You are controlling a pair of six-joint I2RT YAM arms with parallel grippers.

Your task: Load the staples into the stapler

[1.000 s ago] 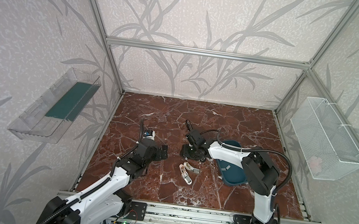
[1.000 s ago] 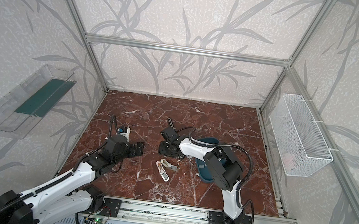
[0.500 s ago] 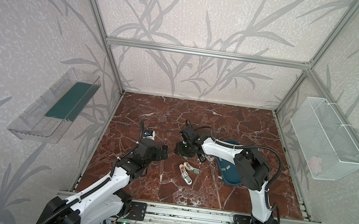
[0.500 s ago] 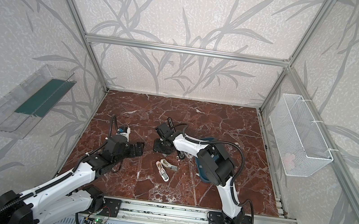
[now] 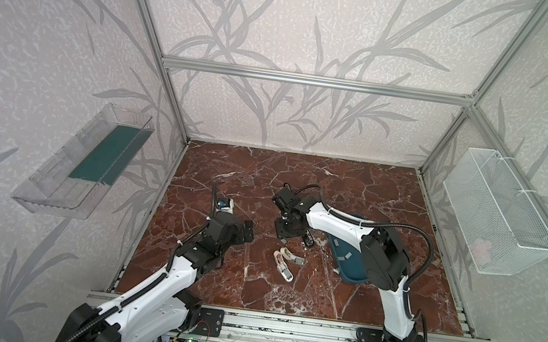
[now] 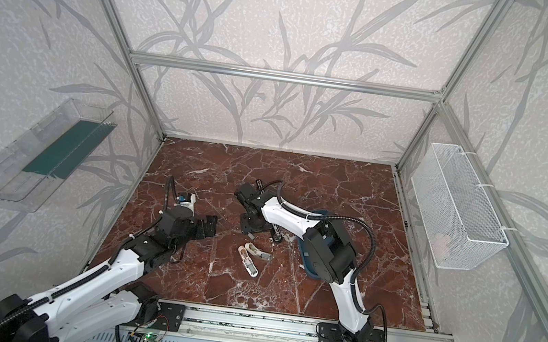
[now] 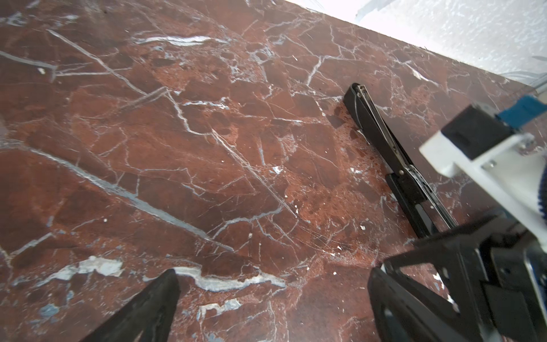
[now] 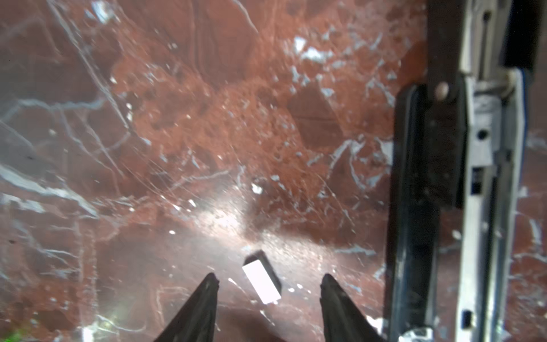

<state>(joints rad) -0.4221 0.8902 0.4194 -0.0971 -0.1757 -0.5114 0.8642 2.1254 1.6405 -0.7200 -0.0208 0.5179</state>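
The black stapler (image 7: 384,142) lies opened flat on the marble floor, its metal channel (image 8: 479,177) showing in the right wrist view; in both top views both ends show from under the right arm. One small grey strip of staples (image 8: 262,279) (image 5: 283,240) lies loose on the floor. My right gripper (image 8: 269,278) (image 5: 287,234) stands open low over it, a finger on each side, neither touching. More staples (image 5: 344,256) rest in a blue tray (image 5: 351,279). My left gripper (image 7: 273,275) (image 5: 243,231) is wide open and empty, left of the stapler.
Two white elongated objects (image 5: 285,263) lie on the floor in front of the right gripper. A clear shelf (image 5: 86,165) hangs on the left wall and a white wire basket (image 5: 496,215) on the right wall. Aluminium rails edge the floor.
The right gripper has shifted a little over the floor beside the stapler and its jaws have narrowed slightly. The left arm has moved slightly to the left.
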